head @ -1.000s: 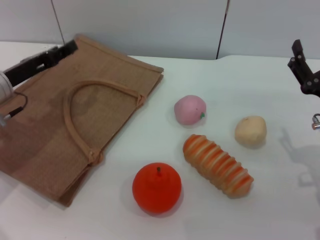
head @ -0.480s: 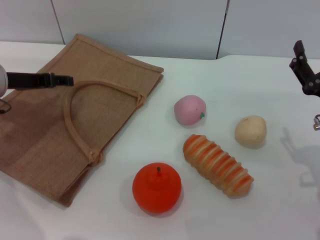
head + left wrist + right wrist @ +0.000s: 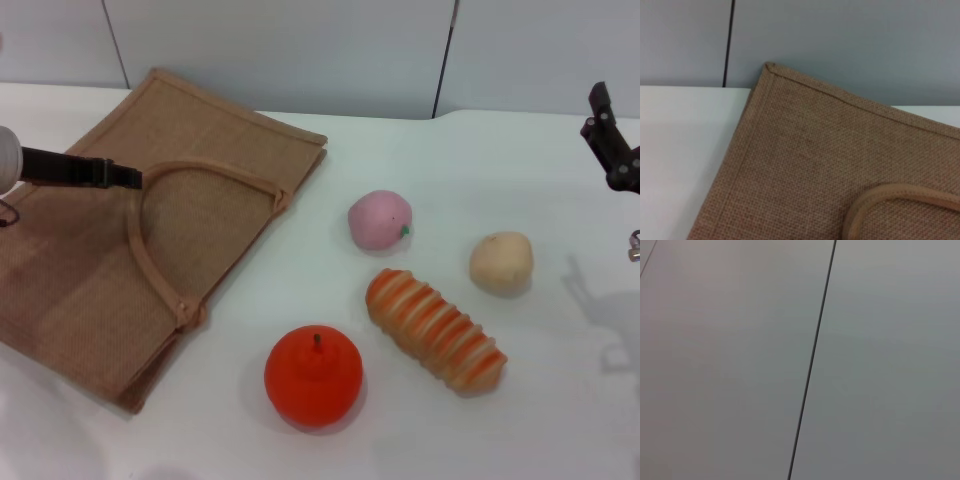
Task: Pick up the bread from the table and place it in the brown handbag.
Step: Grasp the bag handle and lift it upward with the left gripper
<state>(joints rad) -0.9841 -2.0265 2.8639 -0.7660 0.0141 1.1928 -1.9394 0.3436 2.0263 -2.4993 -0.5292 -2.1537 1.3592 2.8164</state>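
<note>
Head view: the bread (image 3: 436, 331) lies on the tabletop (image 3: 560, 420), well apart from the flat brown handbag (image 3: 90, 270). Left pincer (image 3: 125, 178) over the handbag, partly open; right pincer (image 3: 610, 140) over the bare table at far right, fully open. Left wrist view: handbag weave (image 3: 805, 165) with one handle (image 3: 900, 192).

Even, bright, diffuse light falls from above. Soft, faint shadows lie close under the bread (image 3: 436, 331), the red fruit and the bag (image 3: 130, 240); a pale arm shadow marks the bench (image 3: 560, 420) at right. No glare. The head view is mildly soft; the right wrist view shows only grey wall.
</note>
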